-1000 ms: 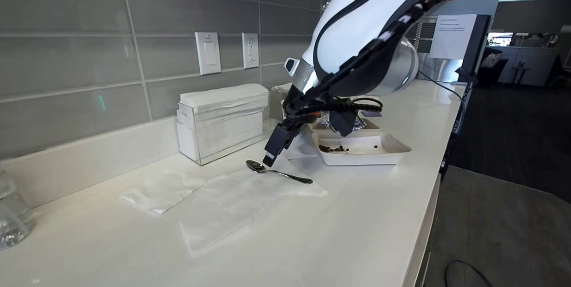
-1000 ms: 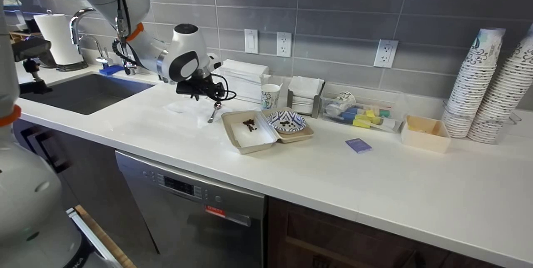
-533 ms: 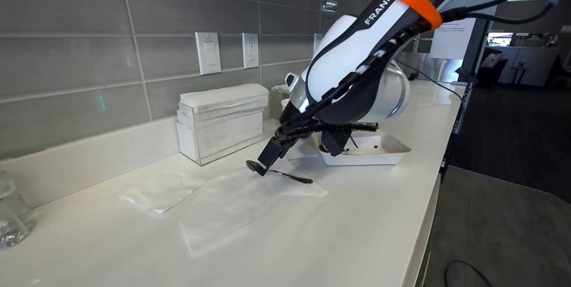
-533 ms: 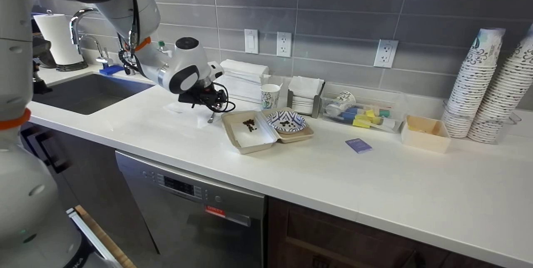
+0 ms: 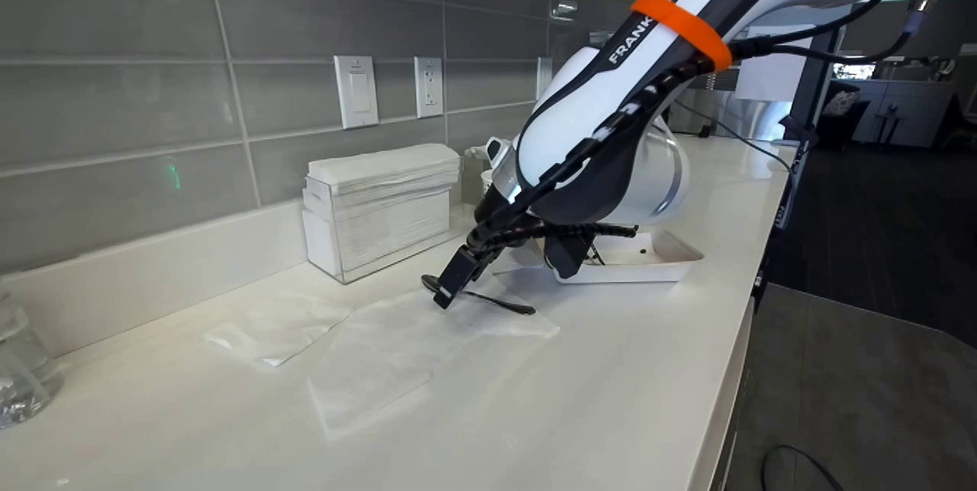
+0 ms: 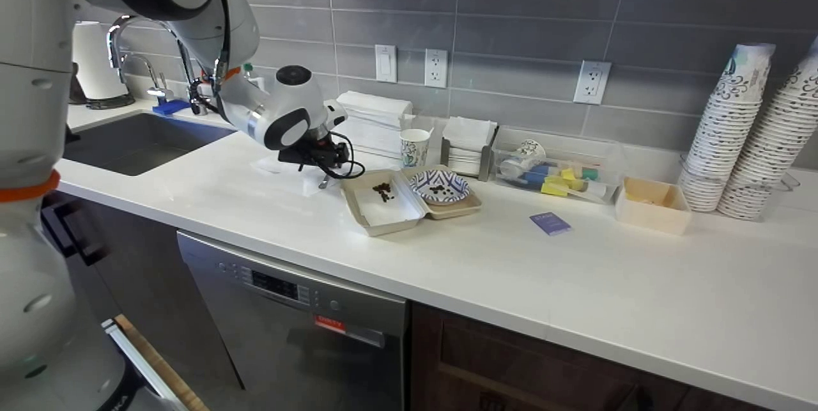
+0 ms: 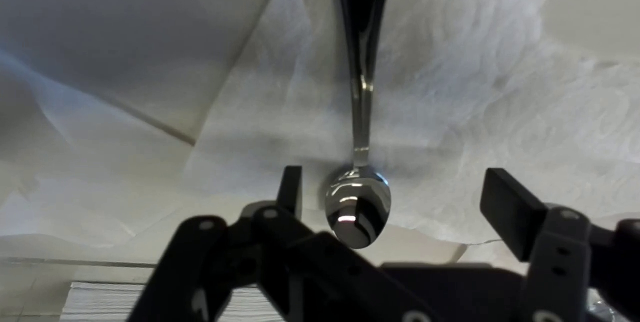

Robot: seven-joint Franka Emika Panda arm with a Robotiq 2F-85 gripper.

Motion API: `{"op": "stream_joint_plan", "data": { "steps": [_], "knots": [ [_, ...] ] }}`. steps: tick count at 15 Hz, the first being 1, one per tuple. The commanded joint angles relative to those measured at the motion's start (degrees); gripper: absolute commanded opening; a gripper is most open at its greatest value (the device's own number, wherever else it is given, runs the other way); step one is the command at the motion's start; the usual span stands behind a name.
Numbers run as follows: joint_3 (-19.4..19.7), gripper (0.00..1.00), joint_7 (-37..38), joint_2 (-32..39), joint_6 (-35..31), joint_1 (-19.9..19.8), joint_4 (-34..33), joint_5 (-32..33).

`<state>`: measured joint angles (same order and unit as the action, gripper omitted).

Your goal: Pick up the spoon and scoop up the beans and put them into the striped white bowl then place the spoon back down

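Lower half, wrist view: gripper (image 7: 398, 201) spread wide, empty, straddles spoon (image 7: 362, 86), likely for pinch; paper (image 7: 440, 111) beneath, perhaps for cleanliness.

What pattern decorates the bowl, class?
The bowl has blue stripes on white, clearest in an exterior view.

- Robotiq gripper (image 7: 395, 193): angled downward, its two black fingers (image 7: 512, 214) spread well apart
- White wrist (image 6: 297, 107): bent, above the gripper
- Panda forearm (image 5: 632, 75): slanting upward, away from the gripper
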<state>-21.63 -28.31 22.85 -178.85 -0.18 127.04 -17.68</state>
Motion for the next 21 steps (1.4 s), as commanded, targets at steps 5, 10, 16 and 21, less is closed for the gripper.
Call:
{"op": "stream_joint_plan", "data": {
  "steps": [5,10,16,21],
  "knots": [
    [-1.52,0.84,-2.45,1.59,-0.75,-2.27,-0.48,0.27],
    [-1.39,0.73,-2.57,0.97,-0.53,-2.18,0.03,0.22],
    [0.20,0.66,-2.37,0.00,-0.41,-0.90,0.90,0.81],
    [0.93,0.60,-2.05,-0.91,-0.30,-0.08,1.84,0.92]
  ]
}}
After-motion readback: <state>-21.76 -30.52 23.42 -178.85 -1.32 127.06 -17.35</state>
